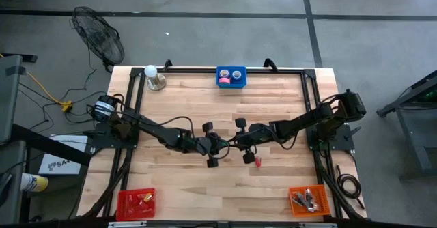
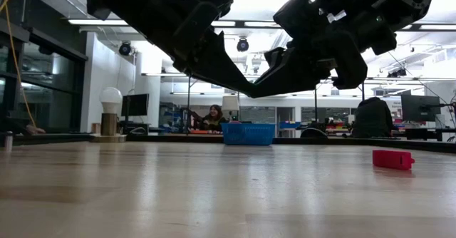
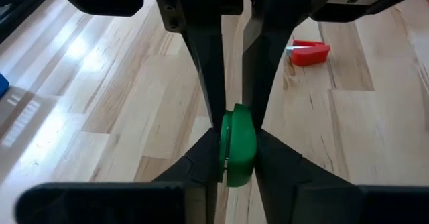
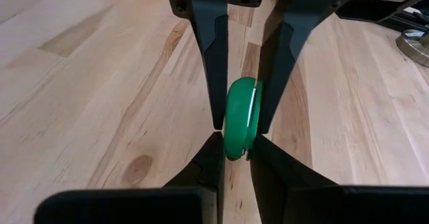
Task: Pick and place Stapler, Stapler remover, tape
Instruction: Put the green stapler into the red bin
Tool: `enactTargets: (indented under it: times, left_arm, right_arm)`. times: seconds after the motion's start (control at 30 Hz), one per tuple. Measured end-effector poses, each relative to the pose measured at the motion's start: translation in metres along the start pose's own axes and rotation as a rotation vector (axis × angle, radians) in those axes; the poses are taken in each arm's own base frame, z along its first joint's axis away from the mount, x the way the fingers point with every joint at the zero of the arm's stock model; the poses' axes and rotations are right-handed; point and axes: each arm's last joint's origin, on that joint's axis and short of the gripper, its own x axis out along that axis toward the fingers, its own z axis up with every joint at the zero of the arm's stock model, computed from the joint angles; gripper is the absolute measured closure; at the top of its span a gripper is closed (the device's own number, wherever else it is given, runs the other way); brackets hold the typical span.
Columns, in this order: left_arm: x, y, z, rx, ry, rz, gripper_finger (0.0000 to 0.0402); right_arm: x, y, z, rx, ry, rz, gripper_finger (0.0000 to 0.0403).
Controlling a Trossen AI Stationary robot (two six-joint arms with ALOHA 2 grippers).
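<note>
Meeting tip to tip above the middle of the table [image 1: 177, 105], with the left gripper [image 3: 238, 143] reaching in from its side and the right gripper [image 4: 240, 127] from the other. Pinching one and the same green staple remover, by the look of both wrist views. Seen edge-on between the left fingers [image 3: 208, 83], standing upright, with a dark finger pressed against each flat face. No gap visible on either side, so narrowed right down onto the staple remover. Same story from the right wrist: green staple remover upright, clamped between that arm's fingers [image 4: 211, 70], again flush to both faces. Held clear of the wood, going by the low view, where both dark arms hang above the tabletop. Hidden from straight overhead, though, tucked under the two wrists.

Lying flat on the boards just beside the right gripper: a small red tool [image 1: 257, 162]. Showing as a low red block [image 2: 392, 159] from table height. Stapler or staple remover? Cannot tell.

Sitting at the far edge of the table: a blue bin [image 1: 231, 84] with a pink roll [image 1: 224, 81] and paler rolls inside. Parked at the near corners: a red tray [image 1: 123, 204] on the left arm's side, an orange tray [image 1: 295, 204] on the right arm's, each with small items in it. Standing at the far left corner, a light bulb [image 1: 151, 71] on its base. Seated in the room beyond, a person [image 2: 214, 115].
</note>
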Motion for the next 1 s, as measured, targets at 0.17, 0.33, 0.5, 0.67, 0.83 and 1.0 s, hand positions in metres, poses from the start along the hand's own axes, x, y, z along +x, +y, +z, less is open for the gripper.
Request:
enactTargets:
  times: [0.17, 0.33, 0.5, 0.67, 0.83, 1.0]
  left_arm:
    - [0.0, 0.0, 0.0, 0.001, 0.0, -0.002, 0.0339]
    - [0.0, 0.0, 0.0, 0.0, 0.001, -0.001, 0.0339]
    - [0.0, 0.001, -0.003, 0.0, 0.028, 0.009, 0.0339]
    - [0.0, 0.002, -0.007, 0.01, 0.063, 0.041, 0.0339]
    - [-0.001, 0.003, -0.011, 0.013, 0.108, 0.054, 0.0339]
    - [-0.003, 0.004, -0.007, 0.031, 0.193, 0.08, 0.0339]
  right_arm:
    - [0.0, 0.0, 0.0, 0.0, 0.0, 0.002, 0.0363]
    - [0.0, 0.0, 0.0, 0.0, 0.001, -0.001, 0.0354]
    - [0.0, -0.001, -0.002, 0.039, 0.027, -0.025, 0.0306]
    - [-0.001, -0.001, -0.012, 0.069, 0.136, -0.061, 0.0267]
    - [-0.003, 0.0, -0.022, 0.109, 0.245, -0.066, 0.0246]
    - [-0.004, 0.001, -0.027, 0.127, 0.295, -0.061, 0.0241]
